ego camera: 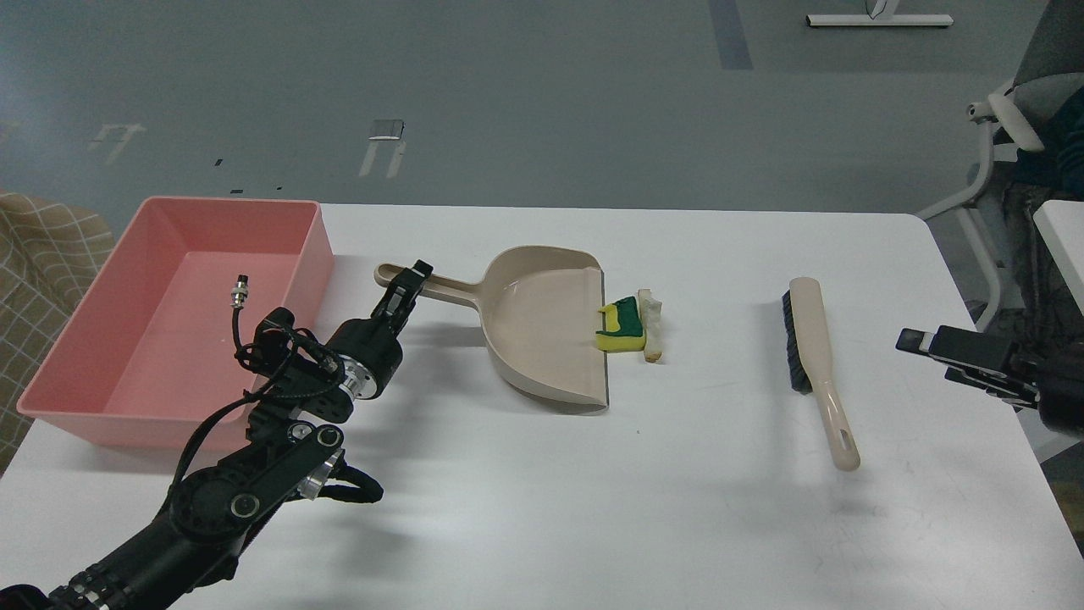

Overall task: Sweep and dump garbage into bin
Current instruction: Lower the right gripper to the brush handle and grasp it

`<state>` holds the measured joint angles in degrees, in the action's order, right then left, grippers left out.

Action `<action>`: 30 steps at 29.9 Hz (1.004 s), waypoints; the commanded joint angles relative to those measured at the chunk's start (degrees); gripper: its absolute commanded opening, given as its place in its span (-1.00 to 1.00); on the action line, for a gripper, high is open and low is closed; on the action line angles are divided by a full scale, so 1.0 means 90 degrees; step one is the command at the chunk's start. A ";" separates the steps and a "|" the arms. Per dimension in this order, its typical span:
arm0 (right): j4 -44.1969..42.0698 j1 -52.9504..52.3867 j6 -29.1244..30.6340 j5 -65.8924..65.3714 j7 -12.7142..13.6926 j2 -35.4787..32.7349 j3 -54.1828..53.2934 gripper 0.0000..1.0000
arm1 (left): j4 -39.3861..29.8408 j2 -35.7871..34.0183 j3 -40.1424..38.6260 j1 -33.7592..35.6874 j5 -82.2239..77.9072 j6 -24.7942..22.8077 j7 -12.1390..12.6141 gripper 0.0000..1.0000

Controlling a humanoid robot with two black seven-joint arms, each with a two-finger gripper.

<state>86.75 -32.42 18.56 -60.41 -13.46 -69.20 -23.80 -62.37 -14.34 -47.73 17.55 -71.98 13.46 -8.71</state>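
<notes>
Grey floor (pixel 542 93); white table (pixel 677 508); office chair (pixel 1016 127) at right

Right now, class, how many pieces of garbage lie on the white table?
2: a yellow sponge piece with green top at the beige dustpan's lip, and an off-white stick scrap beside it.

A small yellow sponge piece with a dark green top (pixel 621 329) lies flat, touching an off-white stick-like scrap (pixel 650 324), both well right of the left gripper (pixel 410 285). The shallow rectangular pink plastic tray (pixel 315 251) sits upright, just left of that gripper.
</notes>
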 commanded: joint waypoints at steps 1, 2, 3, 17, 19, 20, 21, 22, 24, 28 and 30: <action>0.0019 0.0203 -0.0012 -0.0055 0.0012 0.0160 0.0008 1.00 | -0.0004 0.0001 0.0000 0.0003 -0.0001 -0.0001 0.0001 -1.00; 0.0010 0.0233 -0.0012 -0.0085 0.0012 0.0199 0.0018 1.00 | -0.0004 -0.0008 0.0000 0.0003 -0.0001 -0.0001 -0.0009 -1.00; 0.0000 0.0262 -0.0041 -0.0249 0.0021 0.0247 0.0018 1.00 | -0.0004 -0.0008 0.0000 0.0003 -0.0001 -0.0001 -0.0009 -1.00; -0.0010 0.0516 -0.0334 -0.0680 0.0041 0.0785 0.0184 0.37 | -0.0014 -0.0008 -0.0019 0.0081 0.0009 -0.0001 -0.0009 -1.00; -0.0010 0.0526 -0.0325 -0.0671 0.0051 0.0795 0.0184 0.27 | -0.0014 -0.0008 -0.0019 0.0091 0.0009 -0.0001 -0.0009 -1.00; -0.0010 0.0526 -0.0324 -0.0671 0.0051 0.0795 0.0193 0.22 | -0.0014 -0.0008 -0.0019 0.0091 0.0009 -0.0001 -0.0009 -1.00; -0.0010 0.0526 -0.0324 -0.0671 0.0051 0.0795 0.0193 0.17 | -0.0014 -0.0008 -0.0019 0.0091 0.0009 -0.0001 -0.0009 -1.00; -0.0010 0.0545 -0.0324 -0.0671 0.0051 0.0795 0.0193 0.16 | -0.0014 -0.0008 -0.0019 0.0091 0.0000 -0.0001 -0.0009 -1.00; -0.0010 0.0594 -0.0324 -0.0681 0.0070 0.0795 0.0193 0.13 | -0.0014 -0.0008 -0.0019 0.0091 -0.0001 -0.0001 0.0001 -1.00; -0.0010 0.0653 -0.0324 -0.0681 0.0168 0.0795 0.0193 0.13 | -0.0014 -0.0008 -0.0019 0.0111 0.0009 -0.0001 0.0001 -1.00; -0.0010 0.0682 -0.0324 -0.0681 0.0158 0.0795 0.0193 0.13 | -0.0014 -0.0018 -0.0019 0.0120 0.0009 -0.0001 -0.0009 -1.00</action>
<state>86.68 -26.65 15.64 -66.53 -12.09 -62.05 -22.05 -62.49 -14.43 -47.90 18.54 -71.91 13.45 -8.74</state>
